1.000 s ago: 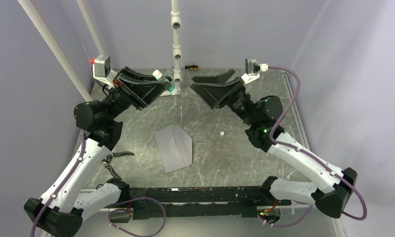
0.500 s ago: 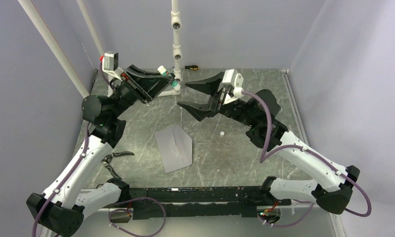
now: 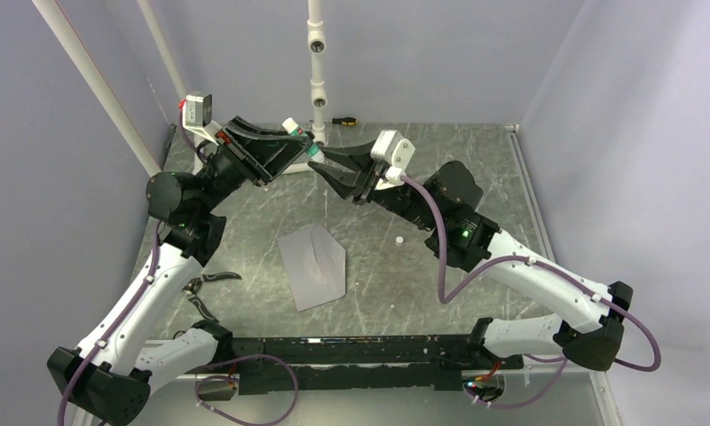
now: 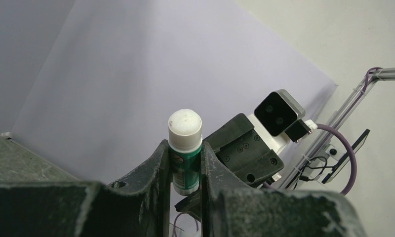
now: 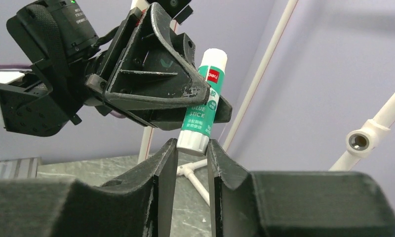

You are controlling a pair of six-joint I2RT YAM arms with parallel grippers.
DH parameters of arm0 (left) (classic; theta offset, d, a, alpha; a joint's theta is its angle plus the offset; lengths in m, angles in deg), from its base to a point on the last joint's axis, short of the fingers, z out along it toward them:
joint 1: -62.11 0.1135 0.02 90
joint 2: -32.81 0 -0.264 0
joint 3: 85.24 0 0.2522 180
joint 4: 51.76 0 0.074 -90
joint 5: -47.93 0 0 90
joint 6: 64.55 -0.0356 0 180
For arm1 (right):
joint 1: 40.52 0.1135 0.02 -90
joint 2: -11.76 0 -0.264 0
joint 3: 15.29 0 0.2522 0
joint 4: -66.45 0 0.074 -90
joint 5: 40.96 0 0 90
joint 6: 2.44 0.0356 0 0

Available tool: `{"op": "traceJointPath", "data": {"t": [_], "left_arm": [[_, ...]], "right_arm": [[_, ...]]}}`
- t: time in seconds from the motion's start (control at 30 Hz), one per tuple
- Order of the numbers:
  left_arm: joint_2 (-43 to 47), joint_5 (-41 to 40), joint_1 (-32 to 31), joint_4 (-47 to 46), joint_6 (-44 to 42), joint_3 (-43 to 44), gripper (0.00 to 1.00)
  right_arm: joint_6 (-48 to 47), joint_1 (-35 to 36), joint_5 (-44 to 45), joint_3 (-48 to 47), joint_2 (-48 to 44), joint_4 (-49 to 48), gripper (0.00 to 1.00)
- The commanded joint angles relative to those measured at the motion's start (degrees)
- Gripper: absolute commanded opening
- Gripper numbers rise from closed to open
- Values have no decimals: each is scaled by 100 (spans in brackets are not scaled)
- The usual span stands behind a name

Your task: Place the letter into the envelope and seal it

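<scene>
The grey envelope (image 3: 314, 266) lies flat on the marble table between the two arms, untouched. The letter does not show in any view. High at the back, my left gripper (image 3: 298, 142) (image 4: 184, 158) is shut on the green body of a glue stick (image 3: 289, 125) (image 4: 185, 133) (image 5: 203, 103), its white end sticking out past the fingers. My right gripper (image 3: 321, 161) (image 5: 192, 148) meets it from the right, and both its fingertips (image 5: 171, 150) press on the stick's ridged white lower end.
A white pipe stand (image 3: 316, 53) rises just behind the two grippers, its foot (image 5: 198, 170) under them. A screwdriver (image 3: 343, 120) lies at the back edge. Black-handled pliers (image 3: 211, 278) lie by the left arm. A small white bit (image 3: 398, 240) rests right of the envelope.
My right gripper has swung left to the glue stick, rolled over and closed its jaws on the stick's lower end. The left gripper shifted slightly, then held still with the stick.
</scene>
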Motion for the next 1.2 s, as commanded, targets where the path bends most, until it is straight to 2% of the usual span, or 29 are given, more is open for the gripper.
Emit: {"op": "traceJointPath", "data": {"t": [0.0, 0.23, 0.37, 0.47, 0.57, 0.73, 1.03, 1.17], "left_arm": [[80, -62, -10, -202, 3, -10, 2], [74, 140, -10, -379, -81, -42, 2], [95, 504, -10, -416, -398, 18, 2], [108, 921, -10, -371, -628, 113, 2], [132, 1252, -10, -525, -705, 85, 2], [36, 1855, -10, -1021, -580, 85, 2], [-561, 2952, -10, -2934, 584, 419, 2], [-580, 3003, -10, -2930, 522, 491, 2]], "right_arm": [[208, 78, 268, 5, -230, -566, 28], [1289, 78, 291, -73, -238, -678, 22], [3268, 69, 532, 61, -250, -1064, 17], [4778, 69, 469, 386, -285, -1895, 16], [5799, 65, 425, 729, -295, -2848, 13], [6727, 61, 576, 1050, -357, -3582, 7], [7702, 43, 479, 1410, -13, -5481, 2], [8256, 13, 555, 1443, 200, -5992, 3]]}}
